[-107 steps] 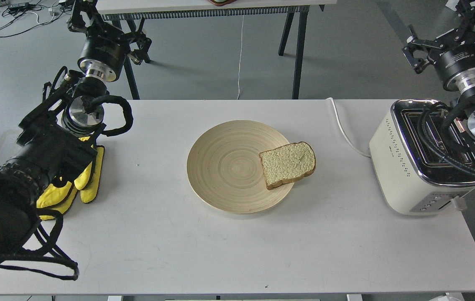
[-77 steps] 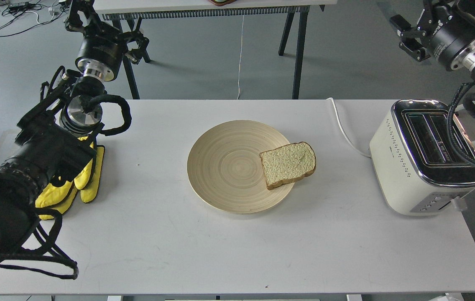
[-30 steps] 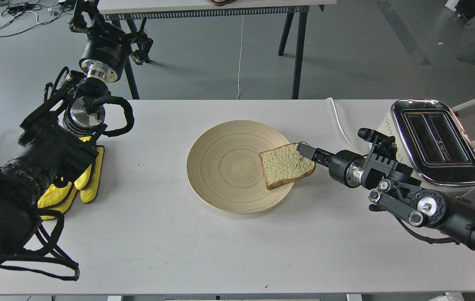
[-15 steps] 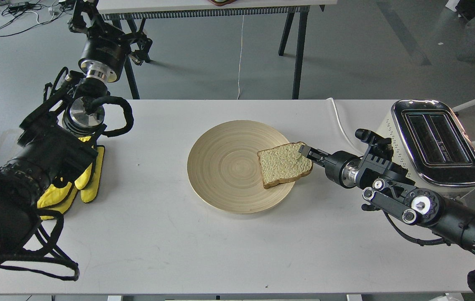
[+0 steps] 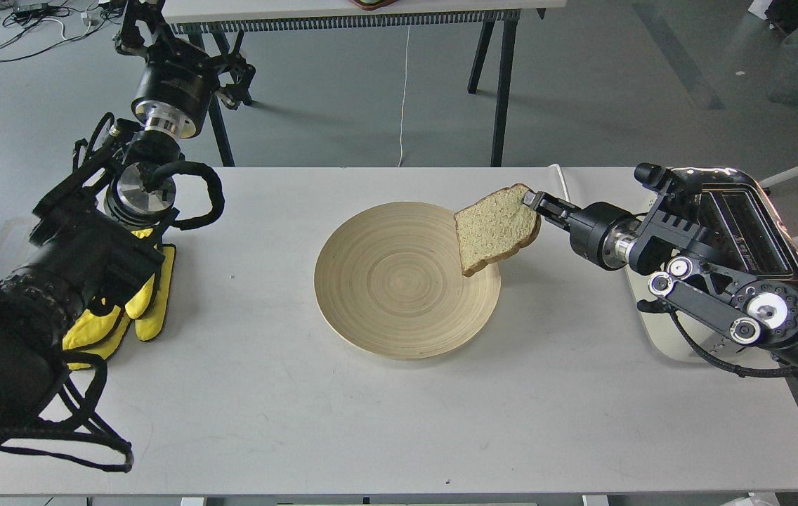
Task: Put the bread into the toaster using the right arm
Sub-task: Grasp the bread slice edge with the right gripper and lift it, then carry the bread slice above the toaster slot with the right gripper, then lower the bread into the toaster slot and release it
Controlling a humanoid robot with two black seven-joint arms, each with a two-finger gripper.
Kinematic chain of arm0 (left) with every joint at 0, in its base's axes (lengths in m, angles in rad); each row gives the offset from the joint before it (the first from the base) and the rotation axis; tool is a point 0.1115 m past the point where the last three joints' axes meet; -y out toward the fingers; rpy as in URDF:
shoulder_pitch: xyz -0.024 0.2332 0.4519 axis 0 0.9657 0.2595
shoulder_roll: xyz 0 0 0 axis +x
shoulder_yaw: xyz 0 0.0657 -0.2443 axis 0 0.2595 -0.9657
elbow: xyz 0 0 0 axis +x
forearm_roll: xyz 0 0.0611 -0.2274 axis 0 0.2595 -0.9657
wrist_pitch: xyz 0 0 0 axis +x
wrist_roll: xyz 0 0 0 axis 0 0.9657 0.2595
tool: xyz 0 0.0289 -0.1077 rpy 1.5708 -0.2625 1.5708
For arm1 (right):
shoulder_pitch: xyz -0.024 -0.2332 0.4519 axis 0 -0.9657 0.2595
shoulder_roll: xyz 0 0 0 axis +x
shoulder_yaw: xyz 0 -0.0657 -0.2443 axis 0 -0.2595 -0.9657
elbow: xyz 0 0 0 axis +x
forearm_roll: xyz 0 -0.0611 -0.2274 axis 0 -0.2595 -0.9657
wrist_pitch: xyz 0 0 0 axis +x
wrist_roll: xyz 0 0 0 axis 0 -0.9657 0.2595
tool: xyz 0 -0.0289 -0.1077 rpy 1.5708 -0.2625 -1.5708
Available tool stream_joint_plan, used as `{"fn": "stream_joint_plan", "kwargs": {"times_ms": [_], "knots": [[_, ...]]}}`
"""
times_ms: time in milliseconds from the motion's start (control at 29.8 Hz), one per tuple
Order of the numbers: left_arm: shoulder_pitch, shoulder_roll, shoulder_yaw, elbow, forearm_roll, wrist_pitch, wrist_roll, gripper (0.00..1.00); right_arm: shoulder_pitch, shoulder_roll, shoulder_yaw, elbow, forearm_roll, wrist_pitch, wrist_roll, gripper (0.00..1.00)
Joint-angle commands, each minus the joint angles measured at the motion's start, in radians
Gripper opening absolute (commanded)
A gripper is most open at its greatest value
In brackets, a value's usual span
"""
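Note:
The bread (image 5: 496, 228), a pale tan slice with a brown crust, hangs tilted in the air above the right edge of the round wooden plate (image 5: 392, 288). My right gripper (image 5: 534, 202) is shut on the slice's upper right corner. The right arm reaches in from the right and covers much of the cream-white toaster (image 5: 757, 232), whose chrome top and slots show behind it. My left gripper (image 5: 234, 81) is at the far left, above the table's back edge, small and dark, so its fingers cannot be told apart.
The white table (image 5: 301, 422) carries the plate in the middle. The toaster's white cord (image 5: 562, 184) runs along the back right. The left arm lies over yellow gloves at the table's left edge. Another table's legs (image 5: 501, 84) stand behind.

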Motion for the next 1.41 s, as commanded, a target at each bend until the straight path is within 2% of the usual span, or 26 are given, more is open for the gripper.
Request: {"fn": "stream_joint_plan", "kwargs": {"times_ms": [0, 302, 570, 737, 972, 1106, 1374], "knots": [[0.000, 0.000, 0.000, 0.000, 0.000, 0.001, -0.001, 1.00, 0.057, -0.160, -0.008, 0.111, -0.014, 0.002, 0.003, 0.04], [0.001, 0.000, 0.000, 0.000, 0.000, 0.000, -0.001, 1.00, 0.164, -0.577, -0.013, 0.350, -0.047, 0.050, 0.002, 0.04], [0.001, -0.002, 0.000, 0.000, 0.000, 0.003, -0.001, 1.00, 0.140, -0.834, -0.017, 0.476, -0.278, 0.079, 0.000, 0.04], [0.001, -0.002, 0.000, 0.000, 0.000, 0.003, -0.001, 1.00, 0.131, -0.857, -0.062, 0.473, -0.290, 0.079, -0.001, 0.04], [0.001, -0.002, 0.000, 0.000, 0.000, 0.003, -0.001, 1.00, 0.117, -0.834, -0.105, 0.453, -0.235, 0.068, -0.012, 0.04], [0.000, -0.002, 0.000, 0.000, 0.000, 0.003, -0.001, 1.00, 0.109, -0.816, -0.111, 0.435, -0.219, 0.068, -0.040, 0.04], [0.000, -0.002, 0.000, 0.000, 0.000, 0.004, -0.001, 1.00, 0.071, -0.800, -0.111, 0.419, -0.218, 0.068, -0.043, 0.04]]}}
